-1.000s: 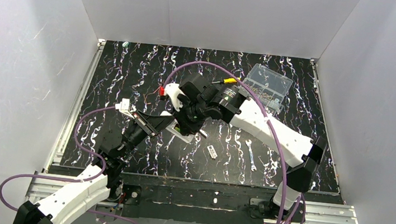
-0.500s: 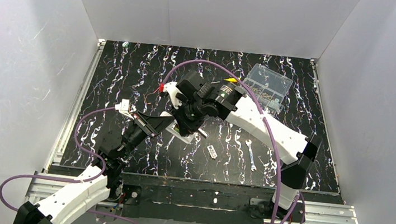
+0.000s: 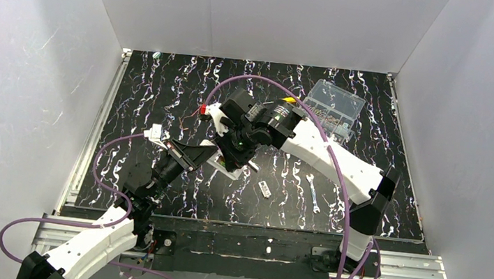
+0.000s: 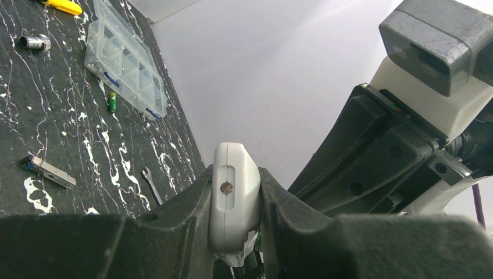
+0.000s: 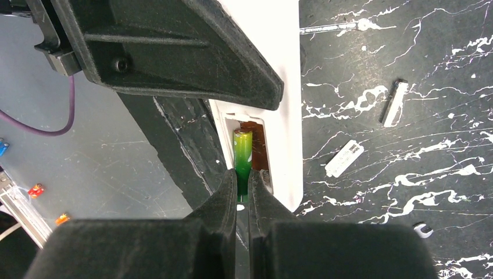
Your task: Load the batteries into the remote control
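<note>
The left pincer (image 4: 235,189) is clamped on the broad faces of the remote control (image 4: 235,165). It holds the handset over the middle of the counter (image 3: 166,88), a little toward the near edge. The pictures do not show whether its lower end rests on the surface. The right pincer (image 5: 242,185) is closed on one green battery (image 5: 242,148), whose free end sits inside the open battery bay (image 5: 259,139) on the remote's back. The second battery (image 4: 112,102) lies on the counter just beside a clear box (image 4: 125,58) toward the far right corner.

The main risk appears to be the angle. The battery enters end first and looks slightly tilted, so a push could wedge it against a contact or make it spring back out. If it is let go before it seats, it would probably drop, roll on the counter and need a fresh pick. Pressing hard could also twist or slide the remote in the left pincer, which grips only smooth broad faces. The two pincers work very close together, so a small sideways correction might knock one against the other. Polarity cannot be checked from these views, so the battery could go in reversed.

No brand, label or polarity mark is legible on the battery, the remote or the box.
</note>
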